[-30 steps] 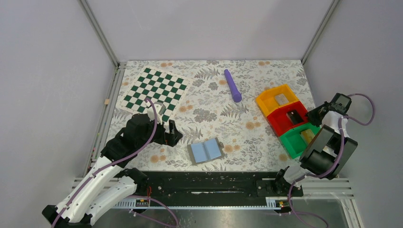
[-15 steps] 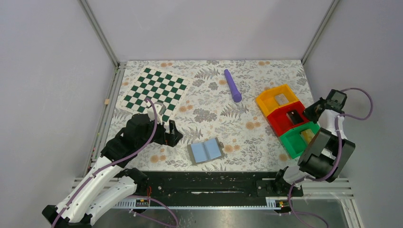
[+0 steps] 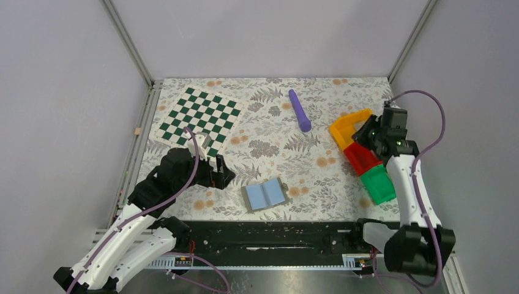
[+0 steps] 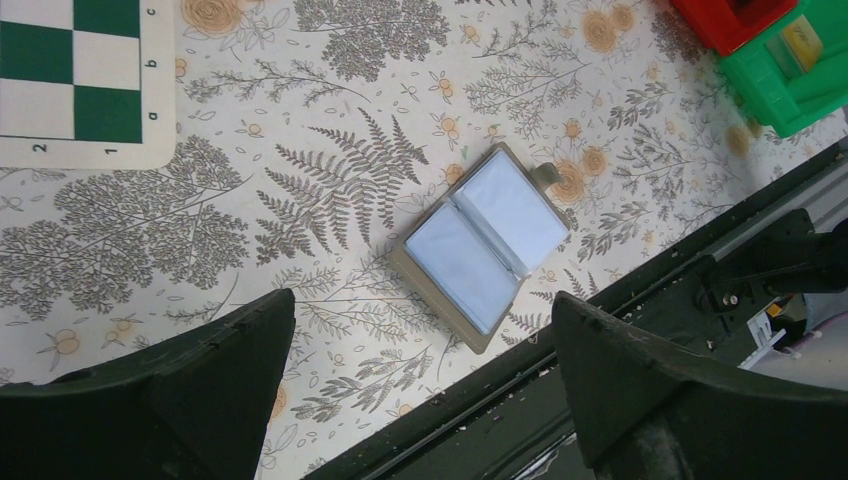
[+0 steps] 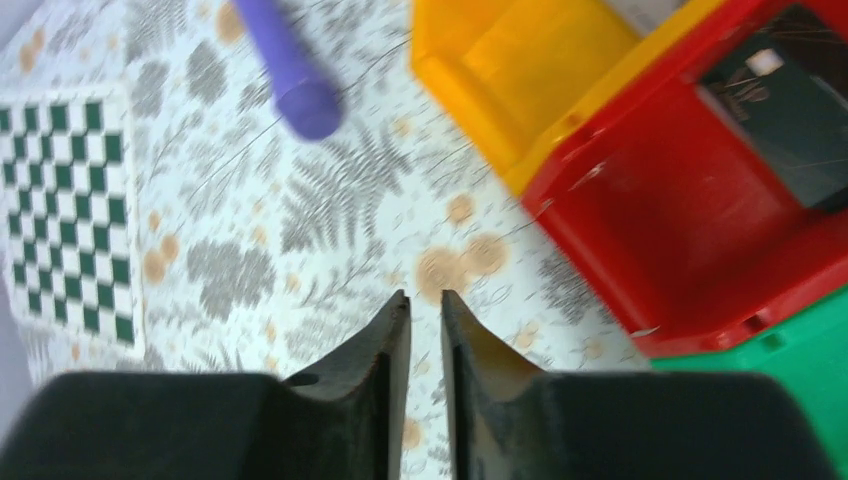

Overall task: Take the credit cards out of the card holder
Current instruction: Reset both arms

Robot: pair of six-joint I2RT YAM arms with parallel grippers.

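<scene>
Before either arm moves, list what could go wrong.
The card holder lies open near the table edge; a nudge from the open left end effector might slide it onto the rail. No card edge shows on its blue faces, so a pinch may catch a leaf instead. The right end effector, nearly shut, hangs beside the red bin and could bump it.

The chessboard (image 4: 70, 90) has the letters a, b and the numbers 2, 1 on its white border.
</scene>
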